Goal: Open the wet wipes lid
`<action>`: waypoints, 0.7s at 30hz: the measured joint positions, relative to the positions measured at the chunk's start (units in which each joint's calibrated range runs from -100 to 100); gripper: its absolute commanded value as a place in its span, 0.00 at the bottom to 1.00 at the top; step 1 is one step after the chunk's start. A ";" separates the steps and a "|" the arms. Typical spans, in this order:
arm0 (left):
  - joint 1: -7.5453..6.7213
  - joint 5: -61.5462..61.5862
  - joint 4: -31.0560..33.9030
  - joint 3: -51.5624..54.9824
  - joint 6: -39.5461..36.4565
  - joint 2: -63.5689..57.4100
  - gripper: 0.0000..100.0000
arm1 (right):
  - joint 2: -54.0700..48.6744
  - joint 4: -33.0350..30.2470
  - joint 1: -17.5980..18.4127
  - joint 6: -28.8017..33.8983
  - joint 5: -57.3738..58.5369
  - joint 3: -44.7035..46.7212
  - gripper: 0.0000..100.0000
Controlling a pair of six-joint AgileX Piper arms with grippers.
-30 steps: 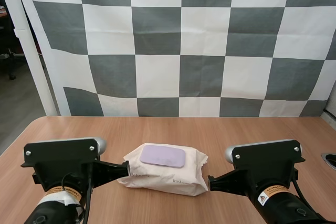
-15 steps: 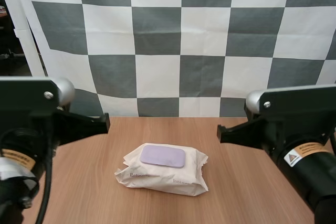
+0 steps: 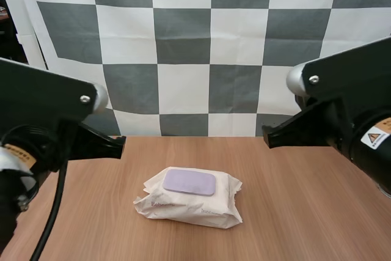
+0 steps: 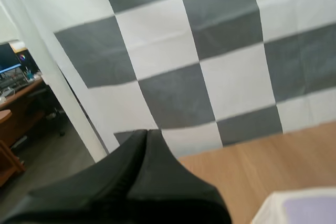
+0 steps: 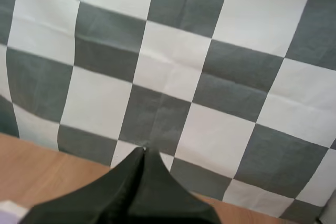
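Locate the pack of wet wipes (image 3: 201, 207) flat on the table (image 3: 305, 200), near its middle, lid (image 3: 189, 182) facing up. Count: one pack, one lid, two grippers. Note the left gripper (image 3: 120, 145) poised above the table on the pack's left, fingers pressed together on nothing, a single dark wedge in the left wrist view. Note the right gripper (image 3: 267, 137) poised likewise on the pack's right, clenched and empty. Both well apart from the pack.

Expect a light, soft pack with a crinkled film wrapper (image 3: 157, 203), likely to dent and to slide on the smooth wood under a push. Expect a stiff, flat plastic lid, probably hinged along one edge; cannot tell which. Take hold at the lid's free edge, catching it from below with a fingertip. Pin the wrapper beside the lid with the other gripper to prevent lifting the whole pack. Avoid squeezing hard.
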 measured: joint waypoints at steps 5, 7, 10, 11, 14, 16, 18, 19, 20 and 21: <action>0.00 2.00 -3.54 0.00 6.10 6.72 0.00 | 5.06 4.39 0.00 -7.41 12.84 -3.85 0.00; 0.00 0.64 -6.07 0.13 9.21 8.02 0.00 | 6.14 6.39 0.20 -10.54 16.09 -4.03 0.00; 0.00 0.21 -7.02 0.28 10.16 8.15 0.00 | 6.70 7.24 0.31 -12.11 17.14 -4.03 0.00; 0.00 -0.37 -8.14 1.16 12.33 8.96 0.00 | 7.46 7.52 0.48 -14.50 17.47 -4.03 0.00; 0.00 -3.38 -8.87 4.98 17.90 11.58 0.07 | 9.62 7.28 0.55 -17.95 17.75 -4.03 0.11; 0.00 -5.51 -8.87 9.30 20.62 14.07 0.28 | 10.24 7.14 0.55 -18.42 17.75 -4.03 0.41; 0.00 -7.31 -9.02 13.09 22.13 16.44 0.54 | 11.02 7.14 0.55 -18.64 17.75 -4.03 0.73; 0.00 -9.15 -9.01 15.42 22.79 17.91 0.67 | 11.45 7.14 0.55 -18.64 17.92 -4.03 0.84; 0.00 -10.44 -9.01 16.46 22.79 18.59 0.77 | 11.84 7.14 0.55 -18.76 17.92 -4.03 0.90; 0.00 -11.83 -9.01 17.65 23.17 19.39 0.82 | 12.38 6.89 0.55 -18.76 17.73 -4.03 0.94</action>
